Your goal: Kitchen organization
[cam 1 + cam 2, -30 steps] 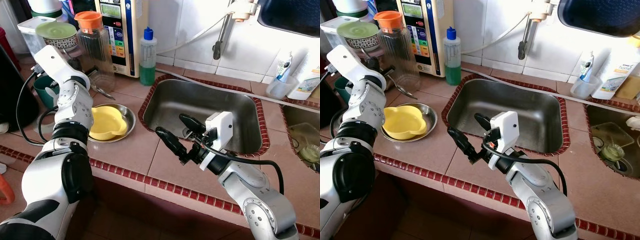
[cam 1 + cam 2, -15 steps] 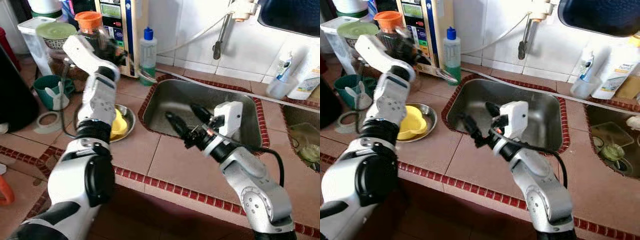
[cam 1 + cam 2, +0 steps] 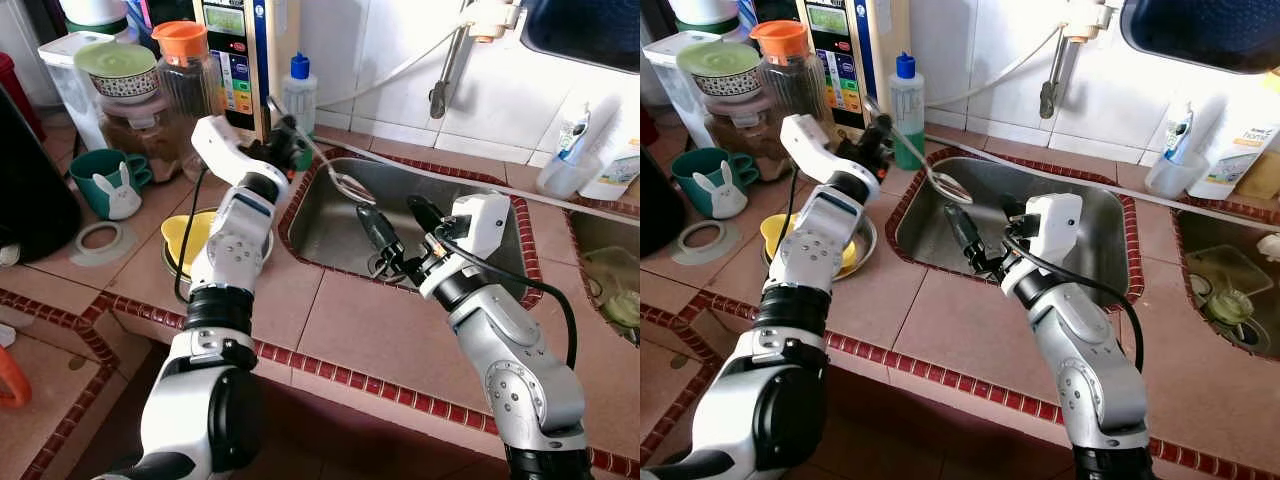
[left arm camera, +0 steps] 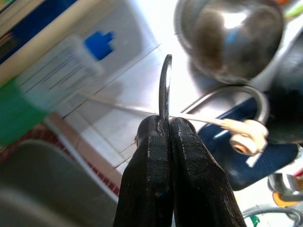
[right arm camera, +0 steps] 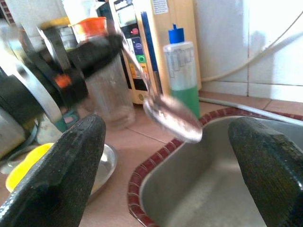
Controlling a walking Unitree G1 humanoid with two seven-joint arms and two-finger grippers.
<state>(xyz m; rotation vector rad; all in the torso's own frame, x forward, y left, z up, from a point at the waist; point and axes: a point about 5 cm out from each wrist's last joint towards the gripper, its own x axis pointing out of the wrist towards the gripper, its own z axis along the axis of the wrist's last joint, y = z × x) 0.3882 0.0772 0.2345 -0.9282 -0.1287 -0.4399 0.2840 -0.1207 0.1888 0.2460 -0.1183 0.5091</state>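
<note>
Yellow bowl (image 3: 192, 233) on steel plate (image 3: 861, 243) near tabletop (image 3: 372, 335) front-left edge. Left pincer (image 3: 876, 133) clamped fully on ladle (image 3: 349, 187) handle, ladle bowl held above sink (image 3: 338, 226) left rim. Green soap bottle (image 3: 906, 112) at back wall beside sink's left corner. Right pincer (image 3: 399, 232) spread wide, holding nothing, over sink's front rim.

One ladle (image 3: 345, 186), two sinks (image 3: 460, 190), one yellow bowl (image 3: 190, 232), one mug (image 3: 108, 178), one soap bottle (image 3: 298, 92), two grippers (image 3: 285, 135) (image 3: 395, 232).
</note>
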